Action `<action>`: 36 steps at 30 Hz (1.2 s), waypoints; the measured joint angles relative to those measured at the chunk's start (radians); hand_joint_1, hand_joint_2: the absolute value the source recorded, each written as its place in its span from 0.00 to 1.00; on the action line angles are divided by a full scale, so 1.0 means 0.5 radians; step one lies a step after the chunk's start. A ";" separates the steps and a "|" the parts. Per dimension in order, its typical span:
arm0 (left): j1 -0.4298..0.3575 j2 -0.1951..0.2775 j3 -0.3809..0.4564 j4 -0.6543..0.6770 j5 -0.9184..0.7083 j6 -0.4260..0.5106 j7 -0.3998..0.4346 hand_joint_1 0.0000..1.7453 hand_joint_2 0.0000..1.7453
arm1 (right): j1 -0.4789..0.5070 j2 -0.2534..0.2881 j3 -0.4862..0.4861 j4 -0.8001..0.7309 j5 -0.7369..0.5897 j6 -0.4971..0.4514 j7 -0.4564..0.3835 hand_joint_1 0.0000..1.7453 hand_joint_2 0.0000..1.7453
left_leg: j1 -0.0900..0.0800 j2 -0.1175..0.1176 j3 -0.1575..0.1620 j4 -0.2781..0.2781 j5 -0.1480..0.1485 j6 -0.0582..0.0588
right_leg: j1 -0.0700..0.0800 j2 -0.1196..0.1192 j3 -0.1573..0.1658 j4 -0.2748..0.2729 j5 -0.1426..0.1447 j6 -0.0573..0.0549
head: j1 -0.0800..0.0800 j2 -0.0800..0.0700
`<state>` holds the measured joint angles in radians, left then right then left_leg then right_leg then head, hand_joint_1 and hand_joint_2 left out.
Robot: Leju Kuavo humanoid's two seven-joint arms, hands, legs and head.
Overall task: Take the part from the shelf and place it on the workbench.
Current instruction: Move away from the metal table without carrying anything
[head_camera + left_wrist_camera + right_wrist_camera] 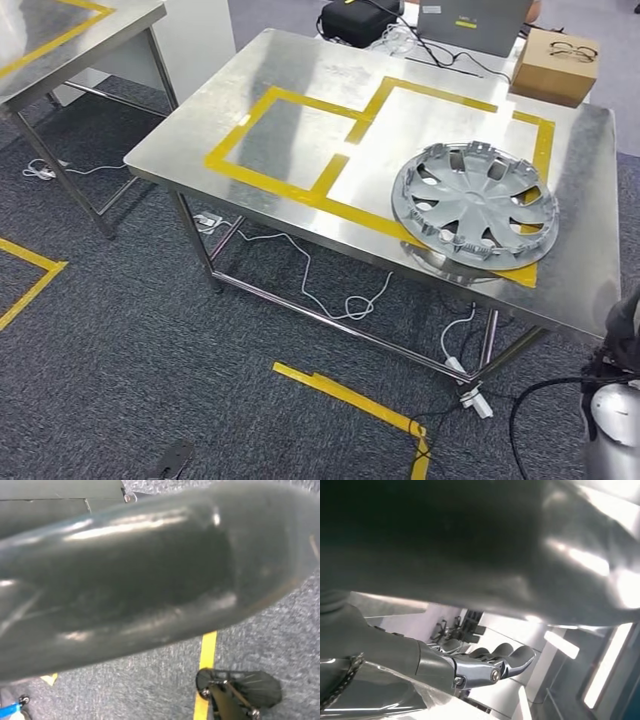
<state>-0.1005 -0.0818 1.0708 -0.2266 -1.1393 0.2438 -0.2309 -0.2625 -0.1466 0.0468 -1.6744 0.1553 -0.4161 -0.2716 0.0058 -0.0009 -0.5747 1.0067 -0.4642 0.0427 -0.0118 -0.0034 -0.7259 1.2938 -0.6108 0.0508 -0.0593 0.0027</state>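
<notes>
Grey plastic wheel cover (475, 205) lies on steel workbench (302, 90), over yellow tape, near front edge. My right hand (490, 667) empty, fingers loosely extended. Left hand: cannot tell. Risk: withdrawing arm could nudge cover over that edge.

steel workbench (317, 80) with yellow tape carries hubcap (474, 205), cardboard box (557, 66).

A workshop or robot test lab: steel tabletop (302, 80) marked with yellow tape (317, 190), taped lines on grey carpet (113, 350), loose cables (332, 295), and a laptop (472, 22).
</notes>
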 joint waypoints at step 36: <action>-0.005 0.000 -0.013 0.000 -0.114 0.050 0.006 0.00 0.00 | 0.210 0.208 -0.081 -0.317 -0.380 -0.095 -0.362 0.00 0.00 | -0.008 0.003 -0.027 -0.019 0.053 -0.029 | 0.004 0.004 0.376 -0.527 0.177 -0.018 | 0.004 0.000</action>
<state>-0.1029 -0.0818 1.0642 -0.2266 -1.1964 0.2689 -0.2281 -0.1575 -0.0427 0.0062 -1.8331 -0.0345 -0.4636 -0.4528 0.0018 0.0007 -0.5882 0.9975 -0.4378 0.0281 -0.0100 -0.0016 -0.5379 1.0302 -0.5222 0.0418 -0.0575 0.0027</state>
